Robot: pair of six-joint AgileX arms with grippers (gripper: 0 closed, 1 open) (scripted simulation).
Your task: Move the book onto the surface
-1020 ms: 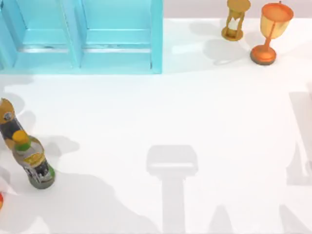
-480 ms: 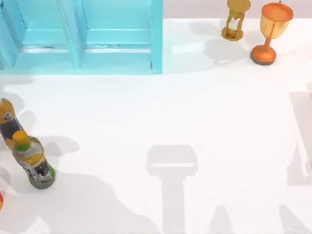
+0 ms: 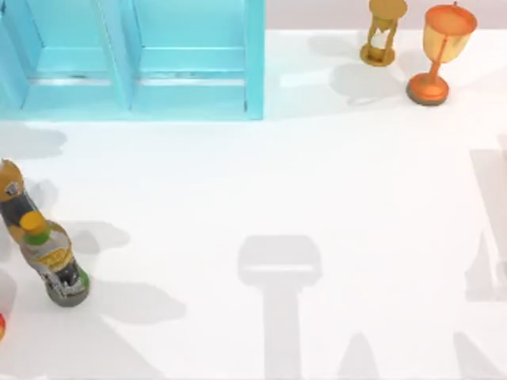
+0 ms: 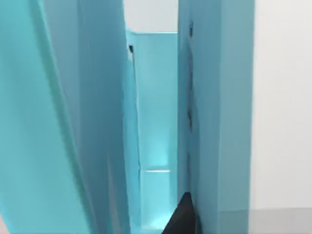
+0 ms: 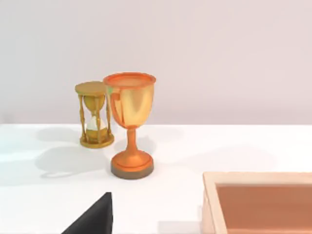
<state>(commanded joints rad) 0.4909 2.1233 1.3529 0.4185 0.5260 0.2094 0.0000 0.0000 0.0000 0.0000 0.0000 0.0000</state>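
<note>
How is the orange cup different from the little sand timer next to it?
The goblet is orange with one thin stem and an open bowl; the hourglass is golden, with side posts and a flat top. The goblet stands taller and nearer the right wrist camera. Both stand upright on the white tabletop, apart.

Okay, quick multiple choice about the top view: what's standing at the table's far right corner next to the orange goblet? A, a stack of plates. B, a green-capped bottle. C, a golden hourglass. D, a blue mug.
C: a golden hourglass stands just left of the orange goblet at the far right of the white tabletop; the right wrist view shows the pair side by side too.
</note>
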